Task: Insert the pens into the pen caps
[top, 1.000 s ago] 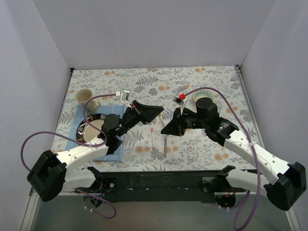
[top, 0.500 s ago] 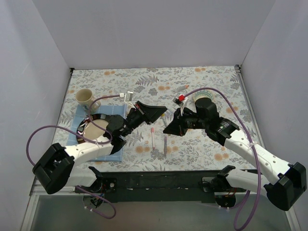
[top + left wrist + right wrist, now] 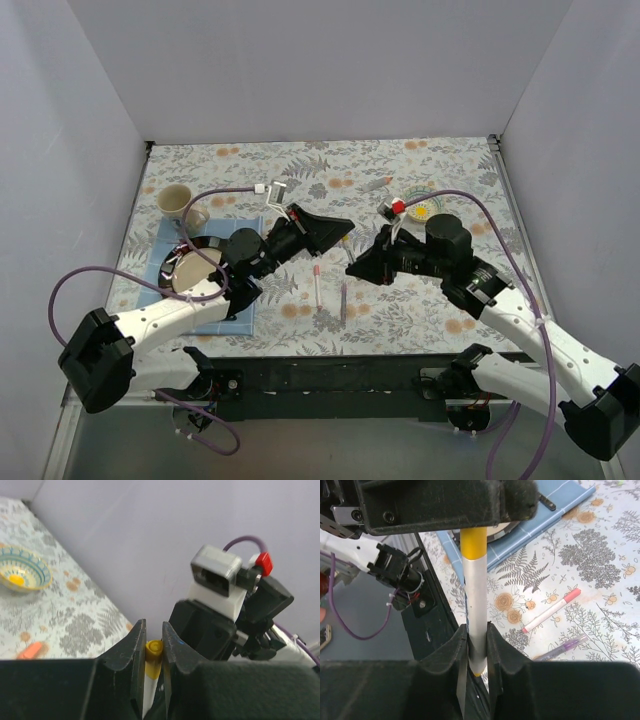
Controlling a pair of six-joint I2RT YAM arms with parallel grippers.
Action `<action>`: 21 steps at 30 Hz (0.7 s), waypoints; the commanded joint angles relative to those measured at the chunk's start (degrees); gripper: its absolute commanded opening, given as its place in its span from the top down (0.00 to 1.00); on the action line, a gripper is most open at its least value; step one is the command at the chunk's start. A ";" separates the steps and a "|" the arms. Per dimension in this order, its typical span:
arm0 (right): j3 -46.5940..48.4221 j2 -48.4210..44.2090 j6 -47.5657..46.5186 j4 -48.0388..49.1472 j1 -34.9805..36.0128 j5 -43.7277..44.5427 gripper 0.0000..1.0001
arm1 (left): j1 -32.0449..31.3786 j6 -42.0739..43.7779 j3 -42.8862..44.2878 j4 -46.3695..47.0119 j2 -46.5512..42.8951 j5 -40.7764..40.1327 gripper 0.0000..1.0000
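My left gripper [image 3: 345, 228] [image 3: 153, 630] is shut on a yellow pen cap [image 3: 154, 650] [image 3: 473, 542], held above the table's middle. A pale pen [image 3: 473, 595] [image 3: 349, 247] has its front end inside that cap. Its rear end lies between the jaws of my right gripper [image 3: 352, 266] [image 3: 476, 627], which stand a hair off its sides, barely open. A white-pink pen [image 3: 317, 285] [image 3: 551, 611] and a purple pen [image 3: 343, 300] [image 3: 563, 647] lie on the cloth below. An orange cap [image 3: 378, 186] [image 3: 28, 651] lies farther back.
A patterned bowl with a yellow centre [image 3: 420, 207] [image 3: 20, 575] sits at the back right. A blue mat [image 3: 235, 312] with a dark plate [image 3: 190, 262] lies on the left, with a cream cup [image 3: 175, 200] behind it. White walls enclose the table.
My right arm has shifted slightly to the right and its jaws have loosened on the pale pen. The left gripper has shifted slightly right, still holding the yellow cap.
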 commanded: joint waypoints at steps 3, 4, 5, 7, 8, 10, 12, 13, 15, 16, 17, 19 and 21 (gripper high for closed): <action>-6.12 -10.04 4.21 15.42 -2.81 8.71 0.54 | 1.81 -0.17 1.79 -19.49 -1.34 14.61 1.00; -6.92 -12.41 4.65 14.54 -2.81 8.19 0.50 | 2.69 0.01 2.40 -20.01 -0.73 14.87 1.00; -7.54 -13.47 4.92 13.57 -2.73 7.66 0.40 | 3.49 0.88 3.80 -21.85 -0.29 14.79 1.00; -9.04 -16.29 5.79 9.81 -2.73 7.04 0.28 | 5.51 2.28 5.22 -23.70 1.37 14.35 1.00; -9.39 -16.99 6.06 8.48 -2.81 6.95 0.22 | 6.13 2.81 6.79 -26.15 1.91 14.00 1.00; -9.92 -19.18 6.59 5.75 -2.81 8.27 0.20 | 7.97 4.92 8.38 -28.71 3.57 13.29 1.00; -10.27 -20.16 6.94 2.67 -2.81 10.02 0.18 | 8.59 8.07 11.45 -34.06 6.82 11.11 1.00; -10.97 -20.95 7.11 2.14 -2.73 10.38 0.18 | 8.68 9.22 12.77 -35.82 8.14 8.48 1.00; -11.41 -21.04 7.20 1.52 -2.73 11.43 0.18 | 8.77 11.34 16.18 -40.66 13.58 6.36 1.00; -11.42 -20.78 7.12 1.17 -2.81 11.61 0.18 | 8.77 12.39 17.34 -42.24 15.78 4.61 1.00; -11.42 -20.52 7.20 0.99 -2.81 11.79 0.18 | 8.77 12.57 18.22 -44.60 17.62 4.42 1.00; -11.06 -19.64 7.29 0.55 -2.81 11.79 0.18 | 8.77 12.93 19.90 -45.68 22.03 4.50 1.00; -10.54 -19.02 7.21 0.38 -2.81 11.27 0.18 | 8.77 12.93 20.77 -47.17 25.01 3.71 1.00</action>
